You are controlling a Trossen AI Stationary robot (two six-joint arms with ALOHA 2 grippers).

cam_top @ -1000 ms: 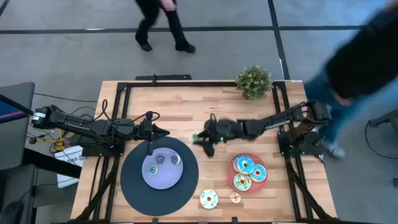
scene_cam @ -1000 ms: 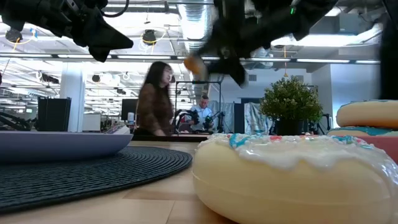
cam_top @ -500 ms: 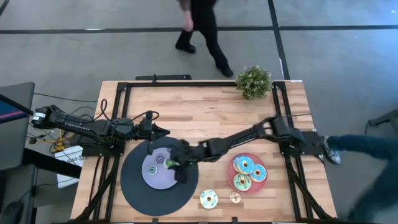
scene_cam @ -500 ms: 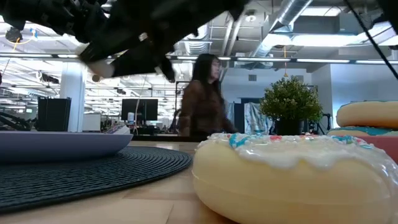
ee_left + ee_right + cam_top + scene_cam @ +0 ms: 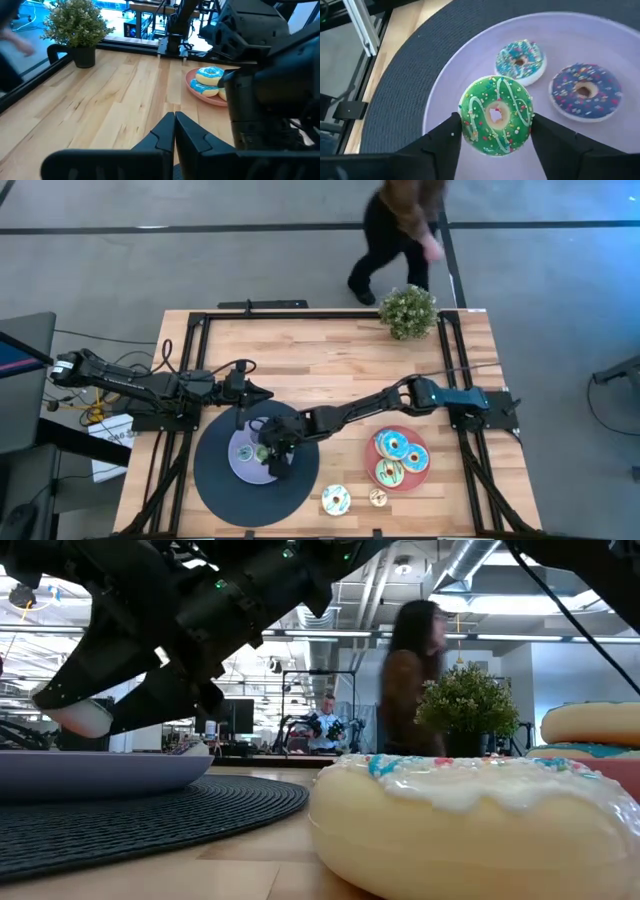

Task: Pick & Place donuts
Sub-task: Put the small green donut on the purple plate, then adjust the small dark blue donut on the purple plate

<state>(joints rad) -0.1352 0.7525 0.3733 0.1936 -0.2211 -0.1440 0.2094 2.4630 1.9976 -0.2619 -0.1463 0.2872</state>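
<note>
My right gripper [image 5: 495, 119] reaches across the table over the lavender plate [image 5: 600, 45] and is opening around a green iced donut [image 5: 496, 114] with white zigzag icing. In the high view it hovers at the plate [image 5: 268, 452]; in the low view it hangs just above the plate rim [image 5: 85, 718]. A small blue donut [image 5: 520, 61] and a purple one [image 5: 585, 91] lie flat on the plate. My left gripper [image 5: 255, 392], shut and holding nothing, waits at the far edge of the black disc [image 5: 215, 480]. My right gripper is letting go of the green donut at its outer rim [image 5: 465, 120], one finger [image 5: 445, 142] on each opposite side. The fingers slant down from the table's right. The donut is clear of the plate, its iced face turned toward the wrist camera.
On the right, a pink plate [image 5: 425, 475] holds two blue iced donuts [image 5: 393, 446]. A white iced donut [image 5: 335, 499] and a small orange one [image 5: 378, 497] lie near the near edge. A potted plant [image 5: 407, 310] stands at the far edge. A person walks behind the table.
My right gripper has carried the green donut from the table's middle toward the left and near side, over the black disc to the lavender plate, and has come down close above it. A person has walked past beyond the far edge.
</note>
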